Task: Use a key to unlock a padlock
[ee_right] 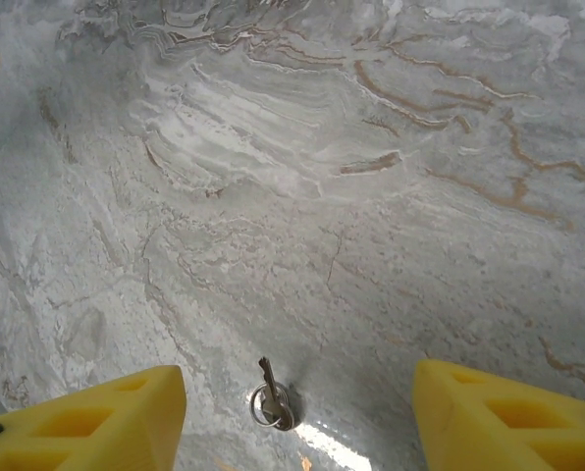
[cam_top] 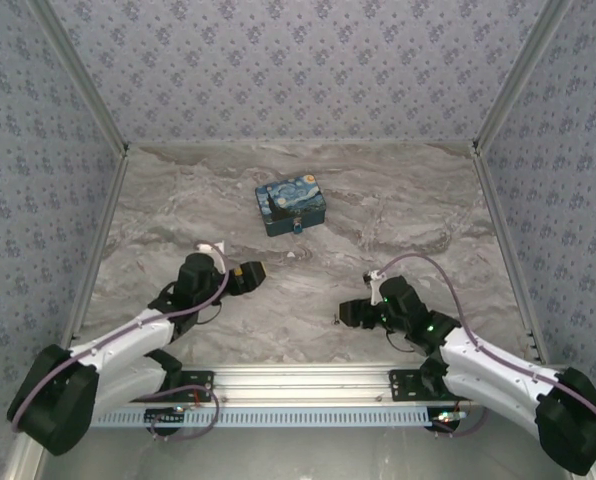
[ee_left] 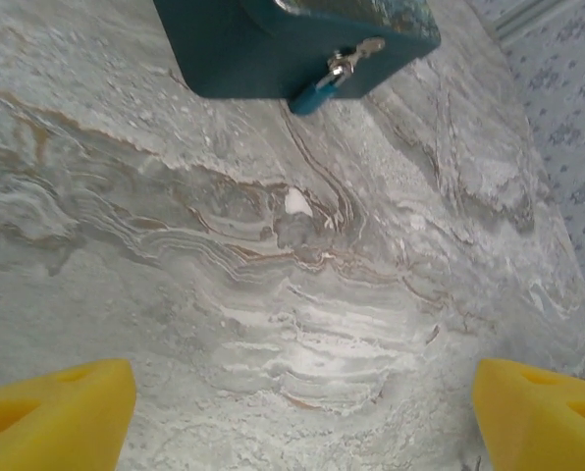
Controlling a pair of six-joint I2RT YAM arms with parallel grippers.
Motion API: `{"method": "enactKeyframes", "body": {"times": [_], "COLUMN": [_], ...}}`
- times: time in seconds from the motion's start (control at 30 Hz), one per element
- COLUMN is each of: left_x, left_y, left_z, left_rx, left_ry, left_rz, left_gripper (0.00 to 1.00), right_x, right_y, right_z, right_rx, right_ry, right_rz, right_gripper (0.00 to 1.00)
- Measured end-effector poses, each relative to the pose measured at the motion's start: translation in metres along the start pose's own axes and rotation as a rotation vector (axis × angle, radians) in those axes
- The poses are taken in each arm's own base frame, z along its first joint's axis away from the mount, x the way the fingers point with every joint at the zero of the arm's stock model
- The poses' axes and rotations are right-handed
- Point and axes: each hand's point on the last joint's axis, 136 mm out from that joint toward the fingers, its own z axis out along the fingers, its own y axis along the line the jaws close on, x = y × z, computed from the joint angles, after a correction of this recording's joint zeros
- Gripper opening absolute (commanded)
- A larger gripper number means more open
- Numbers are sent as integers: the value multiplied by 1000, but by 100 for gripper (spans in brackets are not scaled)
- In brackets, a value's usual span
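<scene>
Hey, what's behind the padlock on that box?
The dark teal front wall of the box, which the padlock hangs against. The box is shut, so its inside is hidden.

White-shelled left arm (cam_top: 128, 335) and white-shelled right arm (cam_top: 493, 368), same build: black joint housings, black bases; lilac cable (cam_top: 419, 256) looped along each; black left end effector (cam_top: 254, 276), black right end effector (cam_top: 346, 313); yellow wedge fingers (ee_right: 513, 417) with moulded triangular pockets; green LED (cam_top: 430, 327) on right wrist
</scene>
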Motion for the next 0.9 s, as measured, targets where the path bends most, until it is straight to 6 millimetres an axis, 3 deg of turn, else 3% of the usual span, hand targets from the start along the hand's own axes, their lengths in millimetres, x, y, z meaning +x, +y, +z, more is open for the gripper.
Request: {"method": "enactKeyframes", "body": {"times": [0.3,0.9], "left_x": [-5,-6], "left_y": [-33,-41], "left_z": [18,26], "left_rx": [66,74], "left_ry": [23,33], "left_rz": [47,55], "left_gripper": [81,82], "right_x": [13,32], "right_y": [-4,-5], "right_z": [9,21], "right_rx": [-5,-12], "right_ry": [40,132], "right_rz": [1,-27], "right_gripper": [54,42]}}
